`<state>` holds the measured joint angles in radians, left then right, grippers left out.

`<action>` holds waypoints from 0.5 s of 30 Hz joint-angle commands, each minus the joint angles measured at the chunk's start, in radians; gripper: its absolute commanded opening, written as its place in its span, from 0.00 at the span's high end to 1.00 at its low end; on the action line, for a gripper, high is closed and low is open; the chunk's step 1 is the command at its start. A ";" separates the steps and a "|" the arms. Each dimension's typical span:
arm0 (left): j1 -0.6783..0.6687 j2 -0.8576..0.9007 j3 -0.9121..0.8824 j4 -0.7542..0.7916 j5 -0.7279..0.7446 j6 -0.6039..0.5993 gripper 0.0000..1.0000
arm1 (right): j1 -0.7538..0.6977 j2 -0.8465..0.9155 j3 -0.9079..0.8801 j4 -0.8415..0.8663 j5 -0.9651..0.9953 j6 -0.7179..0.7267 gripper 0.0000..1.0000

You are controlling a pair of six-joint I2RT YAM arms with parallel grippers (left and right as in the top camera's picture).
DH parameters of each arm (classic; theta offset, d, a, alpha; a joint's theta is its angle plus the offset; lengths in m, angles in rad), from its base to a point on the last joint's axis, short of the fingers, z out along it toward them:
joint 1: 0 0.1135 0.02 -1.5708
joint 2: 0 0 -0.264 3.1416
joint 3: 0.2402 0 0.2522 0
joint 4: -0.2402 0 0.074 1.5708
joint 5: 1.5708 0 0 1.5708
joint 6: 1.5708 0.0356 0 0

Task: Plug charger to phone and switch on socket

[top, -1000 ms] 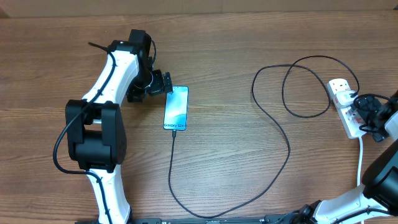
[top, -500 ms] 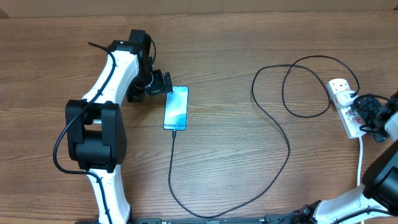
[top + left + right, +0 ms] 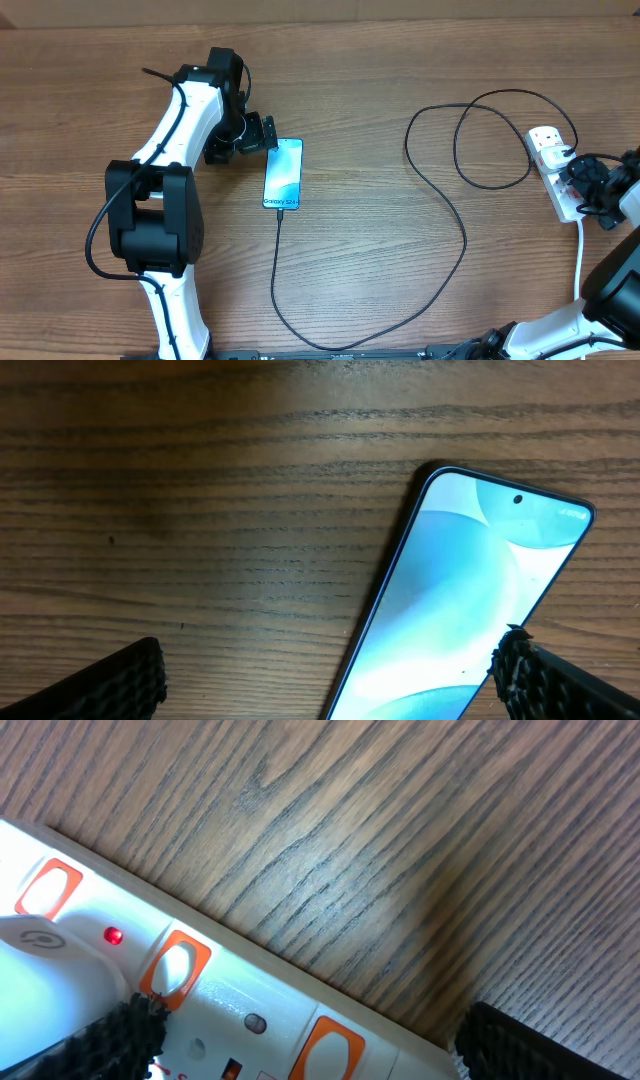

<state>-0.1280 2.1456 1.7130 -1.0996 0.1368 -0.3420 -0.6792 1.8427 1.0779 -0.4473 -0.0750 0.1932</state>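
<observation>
The phone (image 3: 284, 174) lies on the wooden table with its light-blue screen lit; it also fills the lower right of the left wrist view (image 3: 470, 610). The thin black charger cable (image 3: 455, 215) runs from the phone's near end in a long loop to the white adapter (image 3: 545, 139) on the socket (image 3: 563, 190). My left gripper (image 3: 262, 135) is open at the phone's far end, its fingers above and to the left of the far left corner. My right gripper (image 3: 585, 183) is open, low over the socket. In the right wrist view the socket (image 3: 220, 1005) shows orange switches and a lit red lamp (image 3: 113, 935).
The socket's white cord (image 3: 580, 255) runs toward the near edge at the right. The charger cable's loops (image 3: 500, 130) lie left of the socket.
My right gripper has barely moved. The left arm, phone and cable have not moved.
</observation>
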 commanded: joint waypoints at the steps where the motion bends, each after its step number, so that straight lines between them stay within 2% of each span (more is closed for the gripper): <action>1: 0.010 -0.019 0.018 0.001 -0.014 -0.014 0.00 | 0.017 0.017 -0.027 -0.007 -0.031 -0.034 0.05; 7: 0.010 -0.019 0.018 0.001 -0.014 -0.014 0.00 | 0.016 0.005 0.046 -0.055 -0.023 -0.034 0.07; 15: 0.010 -0.019 0.018 0.001 -0.014 -0.014 0.00 | 0.016 -0.066 0.202 -0.202 0.046 -0.034 0.09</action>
<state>-0.1280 2.1456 1.7130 -1.0996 0.1368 -0.3420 -0.6693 1.8427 1.2037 -0.6300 -0.0509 0.1646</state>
